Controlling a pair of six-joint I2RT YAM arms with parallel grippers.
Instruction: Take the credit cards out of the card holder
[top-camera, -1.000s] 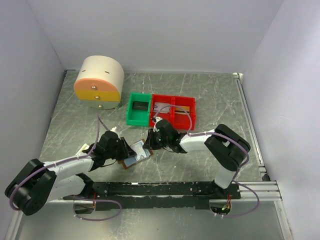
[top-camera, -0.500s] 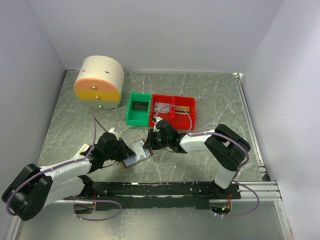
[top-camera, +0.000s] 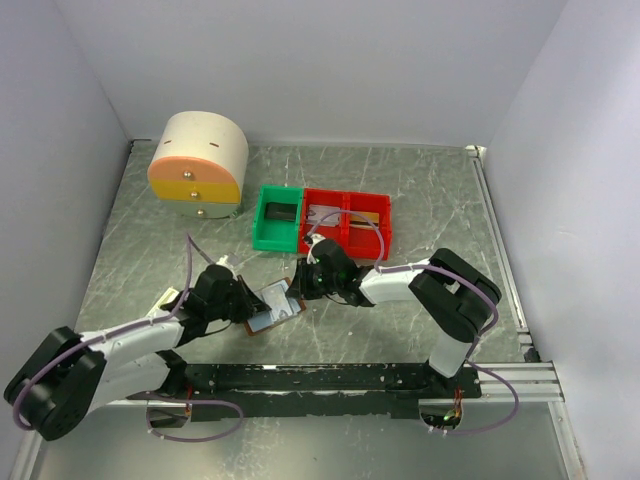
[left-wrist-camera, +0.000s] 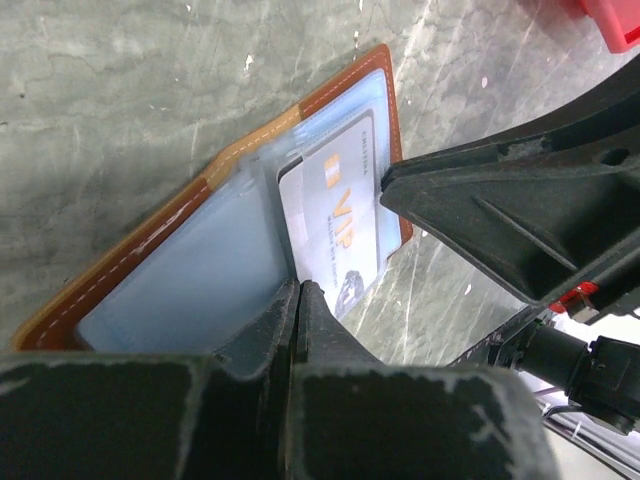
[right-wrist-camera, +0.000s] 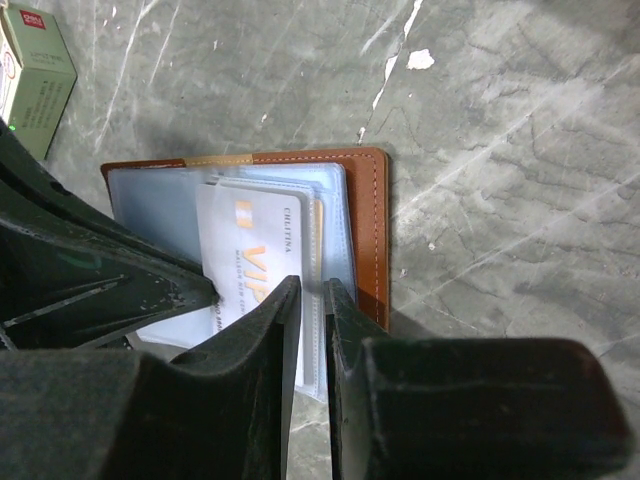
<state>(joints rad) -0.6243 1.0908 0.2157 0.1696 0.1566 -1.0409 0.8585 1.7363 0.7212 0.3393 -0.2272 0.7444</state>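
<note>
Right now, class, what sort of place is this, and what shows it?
Probably a robot lab test cell: plain white walls boxing in a marbled tabletop, two arms bolted to a rail at its near edge.

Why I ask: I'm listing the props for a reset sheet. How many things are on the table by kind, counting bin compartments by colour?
green bin compartments: 1
red bin compartments: 2
drawer unit: 1
card holder: 1
small box: 1
Total: 6
</note>
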